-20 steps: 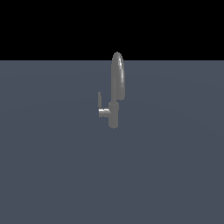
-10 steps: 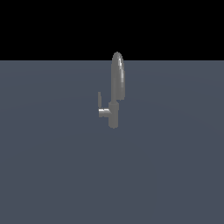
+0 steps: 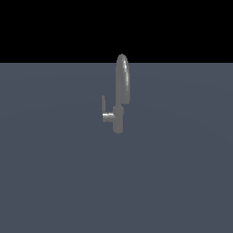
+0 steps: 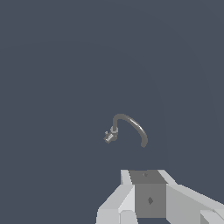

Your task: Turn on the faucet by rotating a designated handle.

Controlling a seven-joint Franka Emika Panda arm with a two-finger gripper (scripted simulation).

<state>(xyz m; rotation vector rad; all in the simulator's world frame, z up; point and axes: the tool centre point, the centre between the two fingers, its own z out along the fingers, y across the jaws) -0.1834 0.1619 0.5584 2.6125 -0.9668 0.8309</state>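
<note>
The faucet stands upright near the middle of the exterior view, a small grey metallic tap with a short cylindrical body and a tall, narrow arched spout rising above it; seen edge-on here, the spout reads as a slim rounded loop whose top crosses the line where the grey surface meets the black background; a short stub juts from the body toward the exterior view's left and carries a thin handle that points straight up, just beside the spout but apart from it; the faucet sits on a flat slate-grey desk that fills the lower part of the view; in the wrist view the faucet appears small and well apart from the camera, its spout curving in an open arc away from the knobby base; the hand shows only as pale grey and white blocky housing at the edge of the wrist view, well apart from the faucet and touching nothing; its fingertips lie outside the picture, so I cannot tell whether it is spread or closed.
</note>
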